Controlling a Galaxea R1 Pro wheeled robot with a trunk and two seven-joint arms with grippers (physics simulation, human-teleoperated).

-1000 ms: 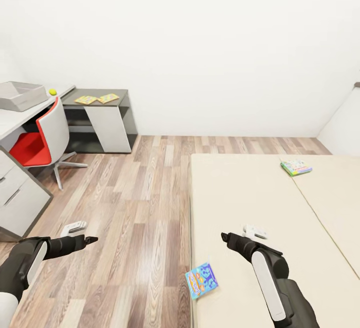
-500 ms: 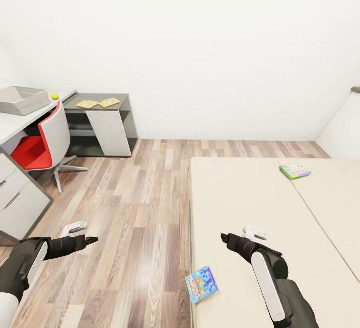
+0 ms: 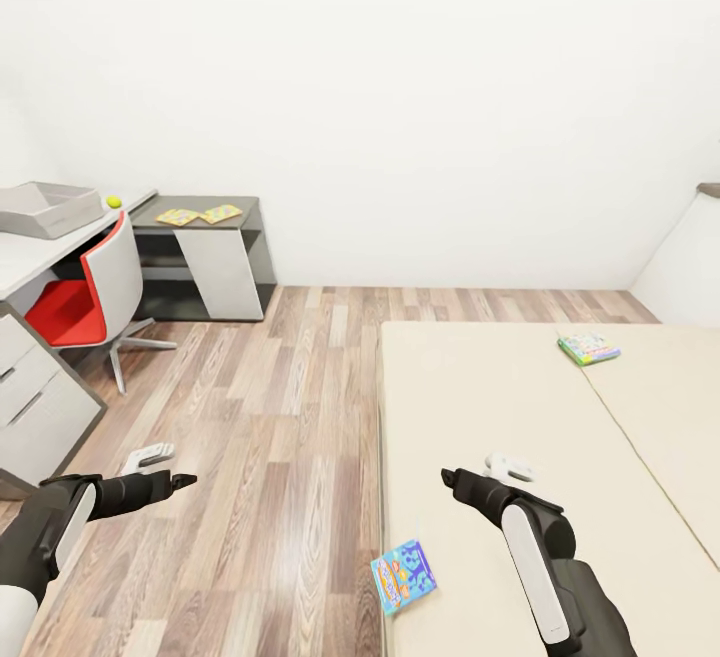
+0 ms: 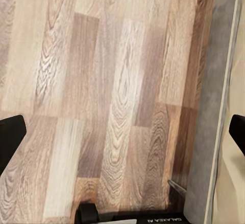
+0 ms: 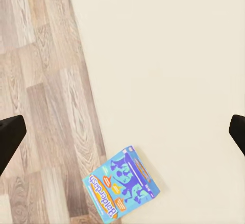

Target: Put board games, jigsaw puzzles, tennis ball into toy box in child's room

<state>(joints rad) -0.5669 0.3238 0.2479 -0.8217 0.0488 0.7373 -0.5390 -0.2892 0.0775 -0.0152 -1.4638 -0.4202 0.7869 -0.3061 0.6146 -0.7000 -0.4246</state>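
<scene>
A blue board game [image 3: 403, 575] lies at the near edge of the beige bed [image 3: 480, 397], partly over the side; it also shows in the right wrist view [image 5: 121, 183]. Another board game [image 3: 588, 347], green and white, rests far back on the bed. My right gripper [image 3: 480, 470] hovers open over the mattress, just beyond the blue game. Over the wood floor, my left gripper [image 3: 165, 467] is open and empty. On the white table [image 3: 25, 262] at far left stand the grey toy box [image 3: 48, 209] and the tennis ball [image 3: 113, 202]. Two jigsaw puzzles [image 3: 199, 215] lie on the dark side unit.
A red and white swivel chair [image 3: 85, 287] is tucked at the table. White drawers [image 3: 35, 407] stand close to my left arm. Wood floor [image 3: 280, 417] runs between table and bed. A white headboard [image 3: 690, 257] rises at far right.
The whole picture has shifted slightly, so the camera has moved; table and bed sit a little differently in view. Both arms hold the same pose and nothing was grasped.
</scene>
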